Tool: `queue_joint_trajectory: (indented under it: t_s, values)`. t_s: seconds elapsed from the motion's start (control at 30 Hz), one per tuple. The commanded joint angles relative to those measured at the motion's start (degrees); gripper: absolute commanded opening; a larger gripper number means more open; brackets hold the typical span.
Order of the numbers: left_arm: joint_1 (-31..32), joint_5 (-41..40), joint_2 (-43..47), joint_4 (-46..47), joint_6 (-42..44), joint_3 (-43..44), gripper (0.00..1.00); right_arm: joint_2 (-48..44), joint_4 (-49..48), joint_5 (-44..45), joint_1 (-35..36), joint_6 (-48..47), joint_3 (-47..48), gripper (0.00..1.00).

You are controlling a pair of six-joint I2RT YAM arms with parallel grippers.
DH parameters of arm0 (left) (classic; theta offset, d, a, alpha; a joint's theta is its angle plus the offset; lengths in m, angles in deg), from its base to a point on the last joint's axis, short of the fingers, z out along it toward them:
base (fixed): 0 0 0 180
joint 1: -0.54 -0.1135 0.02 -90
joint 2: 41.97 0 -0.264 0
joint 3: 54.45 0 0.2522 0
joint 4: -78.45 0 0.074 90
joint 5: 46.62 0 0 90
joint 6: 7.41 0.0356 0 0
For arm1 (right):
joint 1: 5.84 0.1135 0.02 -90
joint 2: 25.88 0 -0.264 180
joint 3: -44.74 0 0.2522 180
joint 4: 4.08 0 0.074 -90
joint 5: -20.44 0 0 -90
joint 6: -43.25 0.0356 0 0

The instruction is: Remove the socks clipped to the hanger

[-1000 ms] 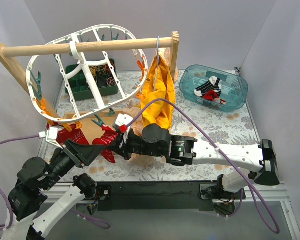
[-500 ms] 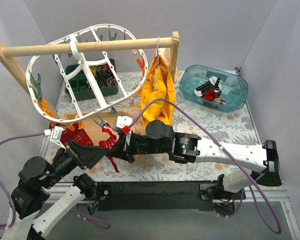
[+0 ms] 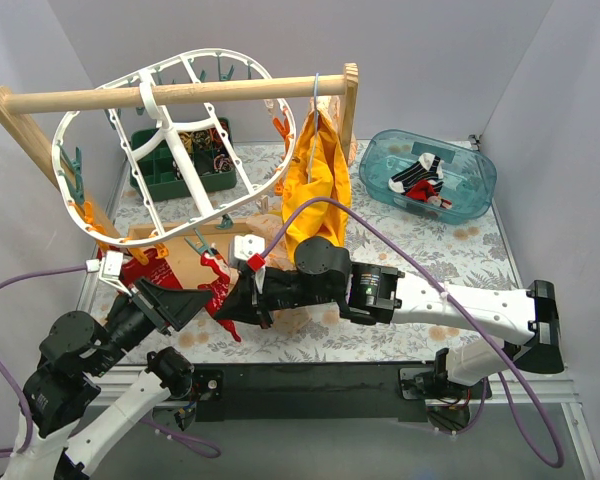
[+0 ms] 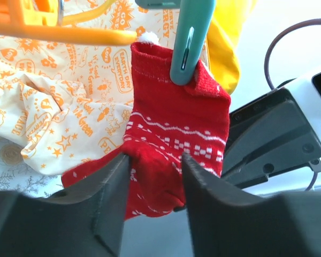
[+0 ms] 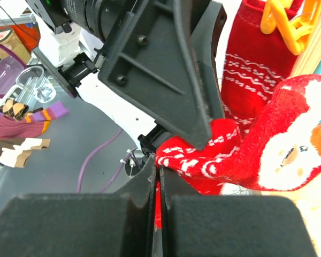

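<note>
Since the white plastic hanger point(image 3: 158, 112) is the biggest thing on show, start there: it's a wide oval frame with cross ribs, hooked over a round wooden rod point(image 3: 240, 90) and sitting at a slant. Just right of the hanger droops a crumpled yellow garment point(image 3: 315, 190). Further right sits a see-through teal tub point(image 3: 470, 195) with rounded corners and a black-and-white sock point(image 3: 415, 177) inside. Behind the hanger there's a dark green divided tray point(image 3: 180, 183).

Under the hanger's near rim, both grippers meet at one red sock point(image 4: 176, 128), a chunky knit with white checked bands. The left gripper point(image 4: 155, 160) has its matte black fingers point(image 4: 104, 209) narrowly parted, with the sock filling the gap. Honestly can't tell if it's squeezing or only straddling. The right gripper point(image 5: 158, 171) is pinched nearly flat on that sock's lower end, with only a red sliver showing between its fingers.

Smaller stuff under the hanger:
- A second red sock point(image 5: 251, 80) with the same pattern dangles from an orange-yellow clip point(image 5: 281, 19).
- A fluffy white-and-orange face sits on the gripped sock itself.
- A smooth teal peg point(image 4: 190, 37) bites the red sock's ribbed cuff.
- Behind it hangs a pale cloth point(image 4: 69, 107) printed in orange.
</note>
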Motion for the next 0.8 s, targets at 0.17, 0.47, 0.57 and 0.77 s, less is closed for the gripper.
queue_joint_trajectory:
  t_s: [0.17, 0.47, 0.57, 0.77]
  values:
    - [0.15, -0.88, -1.98, 0.60, 0.64, 0.36, 0.08, 1.05, -0.30, -1.13, -0.45, 0.45, 2.63, 0.03]
    - [0.15, -1.84, -3.47, -2.12, 3.01, 1.24, 0.00, 5.43, 19.10, 14.31, -0.45, 1.23, 13.78, 0.45]
    - [0.15, -4.13, -3.57, -3.27, 3.28, 1.51, 0.00, 7.02, 23.86, 21.44, -0.36, 1.50, 18.62, 0.62]
    - [0.15, -4.31, -3.21, -3.45, 3.54, 0.81, 0.00, 10.53, 25.72, 23.84, -0.36, 0.36, 26.51, 0.76]
